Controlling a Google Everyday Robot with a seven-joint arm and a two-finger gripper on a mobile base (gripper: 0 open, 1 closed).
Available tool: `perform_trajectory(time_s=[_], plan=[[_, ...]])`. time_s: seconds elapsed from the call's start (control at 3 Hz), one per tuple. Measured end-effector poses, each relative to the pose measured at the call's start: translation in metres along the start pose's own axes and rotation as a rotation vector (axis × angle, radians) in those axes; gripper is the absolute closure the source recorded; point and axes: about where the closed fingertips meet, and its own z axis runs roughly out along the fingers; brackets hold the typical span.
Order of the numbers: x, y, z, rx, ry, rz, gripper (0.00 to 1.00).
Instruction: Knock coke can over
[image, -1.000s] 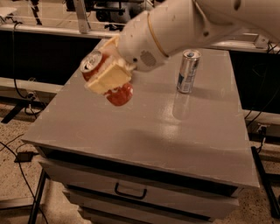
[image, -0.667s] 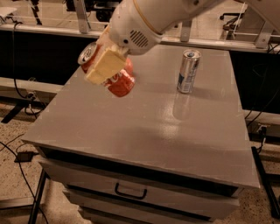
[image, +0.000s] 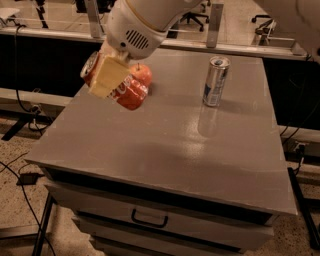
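The coke can (image: 131, 94) is red with white script and a silver top. It is tilted steeply, top toward the upper left, at the left side of the grey table (image: 165, 150). My gripper (image: 107, 84) comes down from the white arm above and is shut on the can. One cream finger (image: 109, 74) lies across the can's upper half; the other finger is hidden behind it. The can's bottom is clear of the table top.
A red apple (image: 142, 73) sits on the table just behind the can. A tall slim silver-and-blue can (image: 216, 81) stands upright at the back right. Drawers with a handle (image: 149, 219) are below the front edge. Cables lie on the floor at the left.
The gripper has shifted left and slightly back with the tilted coke can in it. The apple now shows behind the can. The silver-and-blue can has not moved.
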Motion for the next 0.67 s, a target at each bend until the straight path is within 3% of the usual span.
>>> perform_trajectory(time_s=[0.67], plan=[[0.041,-0.029,0.019,-0.031,0.194,-0.024,1.0]])
